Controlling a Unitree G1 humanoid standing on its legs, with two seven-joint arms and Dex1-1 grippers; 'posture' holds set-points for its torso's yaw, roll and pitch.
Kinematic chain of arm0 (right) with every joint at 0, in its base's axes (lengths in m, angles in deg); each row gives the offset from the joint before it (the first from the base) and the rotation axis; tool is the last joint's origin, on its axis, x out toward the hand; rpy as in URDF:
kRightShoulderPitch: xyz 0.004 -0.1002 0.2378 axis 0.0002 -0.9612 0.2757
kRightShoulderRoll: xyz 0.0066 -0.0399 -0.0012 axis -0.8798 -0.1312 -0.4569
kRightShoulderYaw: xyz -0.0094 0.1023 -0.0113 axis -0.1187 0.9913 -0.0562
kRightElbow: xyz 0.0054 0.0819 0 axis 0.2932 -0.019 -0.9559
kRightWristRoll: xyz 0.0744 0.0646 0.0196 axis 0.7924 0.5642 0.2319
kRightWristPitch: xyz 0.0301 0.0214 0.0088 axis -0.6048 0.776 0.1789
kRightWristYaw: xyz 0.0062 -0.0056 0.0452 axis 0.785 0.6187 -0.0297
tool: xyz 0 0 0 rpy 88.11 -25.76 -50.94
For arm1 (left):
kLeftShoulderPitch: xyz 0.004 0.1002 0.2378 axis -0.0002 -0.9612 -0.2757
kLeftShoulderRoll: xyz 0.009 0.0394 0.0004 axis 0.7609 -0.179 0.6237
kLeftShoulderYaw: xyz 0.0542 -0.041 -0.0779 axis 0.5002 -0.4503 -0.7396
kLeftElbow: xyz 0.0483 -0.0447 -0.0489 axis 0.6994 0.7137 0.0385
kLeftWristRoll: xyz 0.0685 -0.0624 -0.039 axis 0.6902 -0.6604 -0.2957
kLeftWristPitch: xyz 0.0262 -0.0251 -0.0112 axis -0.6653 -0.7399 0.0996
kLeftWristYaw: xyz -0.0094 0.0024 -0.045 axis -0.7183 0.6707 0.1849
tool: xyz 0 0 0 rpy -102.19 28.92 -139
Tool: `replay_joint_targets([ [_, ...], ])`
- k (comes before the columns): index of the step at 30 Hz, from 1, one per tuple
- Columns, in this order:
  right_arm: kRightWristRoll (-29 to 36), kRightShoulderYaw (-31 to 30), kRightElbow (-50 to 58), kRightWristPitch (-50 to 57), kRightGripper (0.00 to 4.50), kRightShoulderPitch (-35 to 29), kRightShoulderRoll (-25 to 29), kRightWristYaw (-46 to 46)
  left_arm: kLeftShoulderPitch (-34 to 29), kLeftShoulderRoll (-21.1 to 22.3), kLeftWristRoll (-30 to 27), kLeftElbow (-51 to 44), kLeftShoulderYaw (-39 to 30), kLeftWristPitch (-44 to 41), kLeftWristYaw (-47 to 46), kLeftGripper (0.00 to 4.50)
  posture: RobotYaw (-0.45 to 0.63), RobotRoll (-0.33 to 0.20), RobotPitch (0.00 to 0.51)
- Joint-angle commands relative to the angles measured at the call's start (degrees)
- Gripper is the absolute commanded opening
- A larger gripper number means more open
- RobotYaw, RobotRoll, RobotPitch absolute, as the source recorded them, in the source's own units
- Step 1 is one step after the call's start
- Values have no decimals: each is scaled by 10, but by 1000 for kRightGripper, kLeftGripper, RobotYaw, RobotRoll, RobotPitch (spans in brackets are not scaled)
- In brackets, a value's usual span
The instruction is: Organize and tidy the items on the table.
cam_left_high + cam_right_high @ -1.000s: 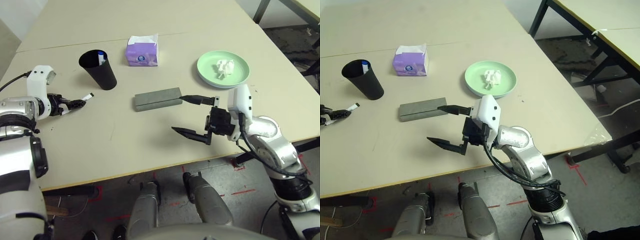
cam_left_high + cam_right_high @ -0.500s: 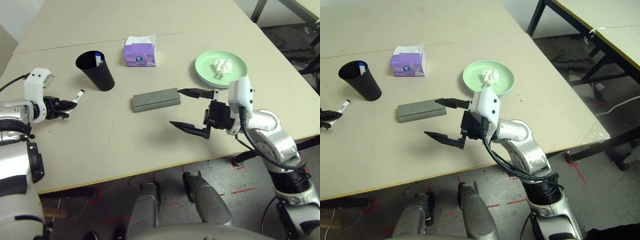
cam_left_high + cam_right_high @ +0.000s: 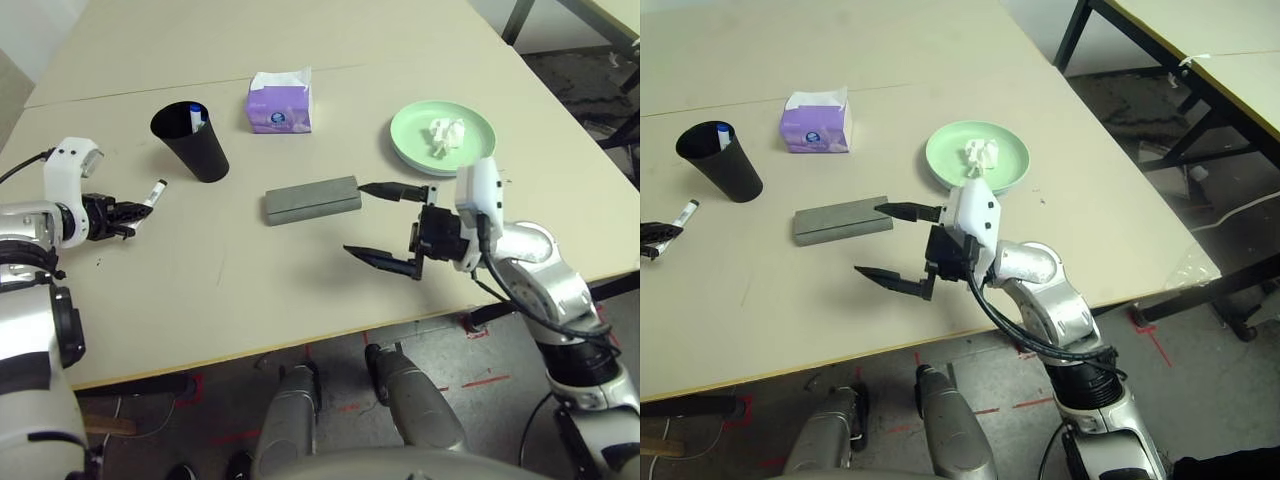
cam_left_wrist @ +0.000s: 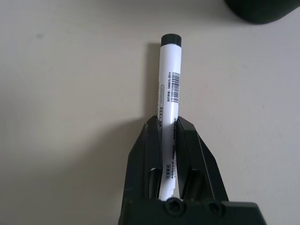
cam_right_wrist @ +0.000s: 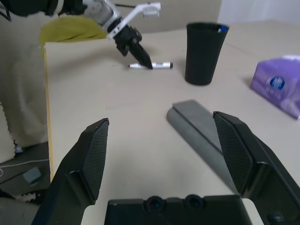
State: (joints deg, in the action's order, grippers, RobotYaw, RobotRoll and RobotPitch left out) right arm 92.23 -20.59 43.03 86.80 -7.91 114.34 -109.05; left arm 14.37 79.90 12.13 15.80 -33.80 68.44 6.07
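The black-capped marker (image 4: pixel 169 89) lies on the desk (image 3: pixel 250 290) just beside the black cup (image 3: pixel 190 140), pinched at its tail by the left gripper (image 4: pixel 169 140). The blue-capped marker (image 3: pixel 196 117) stands in that cup. It looks like the pick-up step; next comes lifting and tipping it into the cup. The right gripper (image 3: pixel 385 225) hangs spread near the grey glasses case (image 3: pixel 312 199).
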Motion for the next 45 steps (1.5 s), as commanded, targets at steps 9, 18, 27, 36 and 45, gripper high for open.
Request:
replay_joint_targets([
  [9, -18, 10, -47, -12, 4500, -26, 8, 11, 1, 36, -122, -103, -97, 79, 38, 287, -143, 0, 221],
  [18, -43, 30, -76, -28, 4500, -19, -19, 77, -36, -15, -202, -215, -144, 111, 2, 287, -148, 0, 216],
  [27, -61, 20, -75, -46, 4500, -35, -21, 83, 77, -127, -225, -219, -139, 175, -95, 287, -190, 0, 212],
  [36, -71, 26, -62, -46, 4500, -44, -17, 92, 129, -200, -213, -143, -127, 256, -148, 287, -239, 0, 209],
  [45, -65, 35, -58, -42, 4500, -49, -6, 96, 88, -185, -215, -132, -133, 274, -163, 287, -233, 0, 209],
])
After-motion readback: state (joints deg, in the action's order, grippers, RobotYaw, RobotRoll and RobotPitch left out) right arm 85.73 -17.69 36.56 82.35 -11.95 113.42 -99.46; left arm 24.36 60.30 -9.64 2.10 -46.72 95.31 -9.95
